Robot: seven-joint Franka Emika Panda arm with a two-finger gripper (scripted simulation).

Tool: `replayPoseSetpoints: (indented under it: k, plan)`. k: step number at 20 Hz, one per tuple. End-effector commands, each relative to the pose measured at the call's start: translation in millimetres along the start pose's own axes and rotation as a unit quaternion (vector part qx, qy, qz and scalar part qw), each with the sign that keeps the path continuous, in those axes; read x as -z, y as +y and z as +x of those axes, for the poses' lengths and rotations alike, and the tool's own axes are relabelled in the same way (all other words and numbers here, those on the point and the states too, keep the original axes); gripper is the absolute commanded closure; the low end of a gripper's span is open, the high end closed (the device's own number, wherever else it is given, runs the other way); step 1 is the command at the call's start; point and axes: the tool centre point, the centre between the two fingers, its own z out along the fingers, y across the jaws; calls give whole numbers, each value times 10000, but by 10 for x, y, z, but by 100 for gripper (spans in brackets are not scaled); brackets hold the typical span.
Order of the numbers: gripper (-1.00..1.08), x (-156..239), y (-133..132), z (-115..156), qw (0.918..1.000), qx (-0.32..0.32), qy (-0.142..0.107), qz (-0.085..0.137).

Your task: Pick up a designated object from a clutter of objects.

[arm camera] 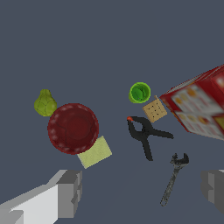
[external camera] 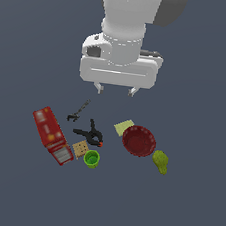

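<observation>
The designated object, a small olive yellow-green lumpy pear-like thing (external camera: 161,162) (arm camera: 45,103), lies at the exterior view's right, just beside the red bowl (external camera: 139,141) (arm camera: 73,128). The rest of the clutter spreads toward the exterior view's left: a pale yellow square (external camera: 123,128) (arm camera: 95,152), a black clamp (external camera: 90,135) (arm camera: 145,134), a thin dark tool (external camera: 78,110) (arm camera: 173,178), a tan cracker square (external camera: 79,149) (arm camera: 154,109), a green cup (external camera: 91,159) (arm camera: 140,92) and a red box (external camera: 52,134) (arm camera: 199,108). My gripper (external camera: 116,90) hangs open well above them, holding nothing.
All the items lie on a flat dark grey-blue surface (external camera: 183,214). The bowl's rim partly covers the yellow square. The clamp, cracker and cup sit close together beside the red box.
</observation>
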Motion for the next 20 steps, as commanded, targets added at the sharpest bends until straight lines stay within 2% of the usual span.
replayPoseSetpoints:
  k: [1,14,20]
  plan:
    - [-92,0,0,0,10000,0,0,0]
    - [-92,-46,4,27,10000,33,-69,-47]
    - [-92,-141,-92,114,10000,2,-75,-54]
